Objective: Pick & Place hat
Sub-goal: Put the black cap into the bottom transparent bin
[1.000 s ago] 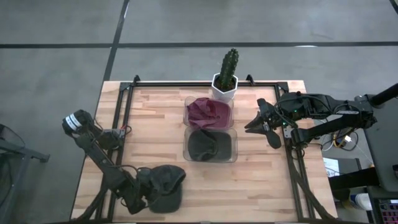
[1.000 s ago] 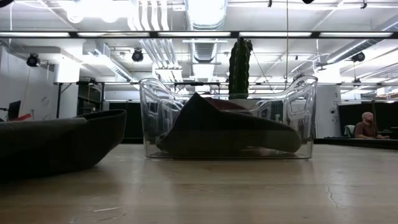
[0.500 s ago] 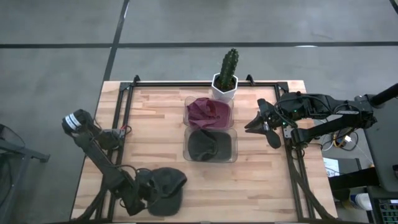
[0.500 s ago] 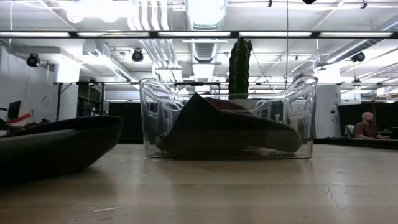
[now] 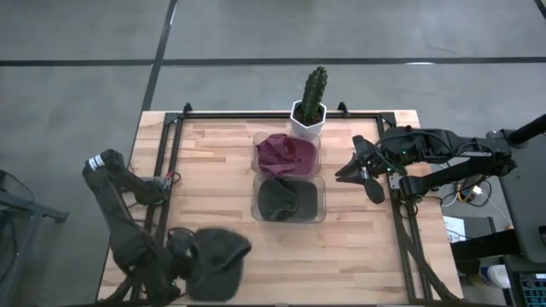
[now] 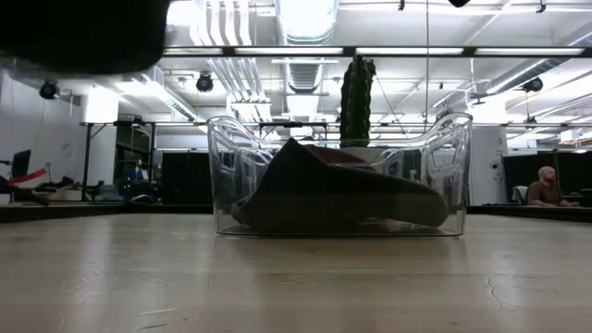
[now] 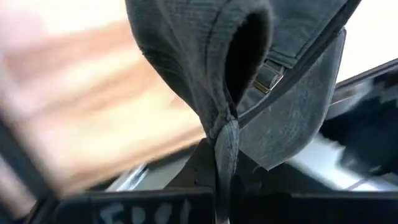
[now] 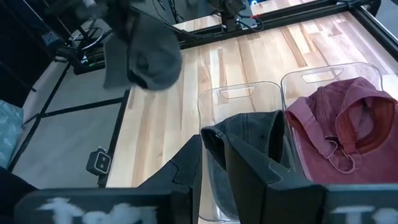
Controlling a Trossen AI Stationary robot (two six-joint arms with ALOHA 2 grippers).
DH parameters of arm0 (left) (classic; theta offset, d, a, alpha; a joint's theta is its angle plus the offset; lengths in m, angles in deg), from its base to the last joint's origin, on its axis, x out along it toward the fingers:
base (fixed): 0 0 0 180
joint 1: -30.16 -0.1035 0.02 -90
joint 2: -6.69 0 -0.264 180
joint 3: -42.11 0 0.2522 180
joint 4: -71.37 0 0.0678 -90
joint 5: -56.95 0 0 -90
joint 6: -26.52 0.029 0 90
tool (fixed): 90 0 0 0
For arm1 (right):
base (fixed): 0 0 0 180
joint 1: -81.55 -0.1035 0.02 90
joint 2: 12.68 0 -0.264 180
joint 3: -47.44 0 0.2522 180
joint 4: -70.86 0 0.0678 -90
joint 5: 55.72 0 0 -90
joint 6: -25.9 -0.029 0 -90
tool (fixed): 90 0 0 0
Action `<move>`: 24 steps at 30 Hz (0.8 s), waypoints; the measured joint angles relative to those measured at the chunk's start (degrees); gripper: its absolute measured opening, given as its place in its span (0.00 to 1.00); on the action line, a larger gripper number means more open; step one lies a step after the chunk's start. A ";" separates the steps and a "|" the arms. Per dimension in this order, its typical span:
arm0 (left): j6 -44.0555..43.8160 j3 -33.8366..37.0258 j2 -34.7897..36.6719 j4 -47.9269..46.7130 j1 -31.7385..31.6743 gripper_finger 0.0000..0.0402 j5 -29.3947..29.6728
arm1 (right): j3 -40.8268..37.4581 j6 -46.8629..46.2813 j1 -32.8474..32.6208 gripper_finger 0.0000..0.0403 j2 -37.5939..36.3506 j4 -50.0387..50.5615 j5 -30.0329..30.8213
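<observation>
A dark grey cap hangs in the air over the table's near left corner, held by my left gripper, which is shut on it. In the low view the cap is high above the tabletop. It also shows in the right wrist view. My right gripper is open and empty over the table's right side, beside the two clear bins. The far bin holds a maroon hat, and the near bin holds a dark hat. My left gripper pinches a gathered fold of the cap's rim between its two fingers, close to the back opening with the strap buckle. It comes at the cap from the table's left side. The cap is lifted clear of the table, with its crown away from the fingers.
A cactus in a white pot stands at the table's far edge behind the bins. A black frame rail runs along the table's left side. Bare wood lies near of the bins.
My left gripper has risen with the cap and gone slightly toward the table's left edge. The cap, which lay on the table a second ago, is now lifted clear and high above it.
</observation>
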 joint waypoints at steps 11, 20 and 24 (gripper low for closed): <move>11.24 -9.59 0.11 -14.26 -7.32 0.01 33.65 | -0.49 -2.05 0.00 0.17 4.36 -9.20 0.03; 21.94 -7.65 0.07 -12.67 -18.87 0.01 46.01 | 1.08 0.50 0.53 0.39 12.08 -11.56 -0.02; 24.58 -7.65 0.04 -11.99 -22.11 0.01 48.09 | 3.14 3.63 1.88 0.51 15.40 -12.12 0.16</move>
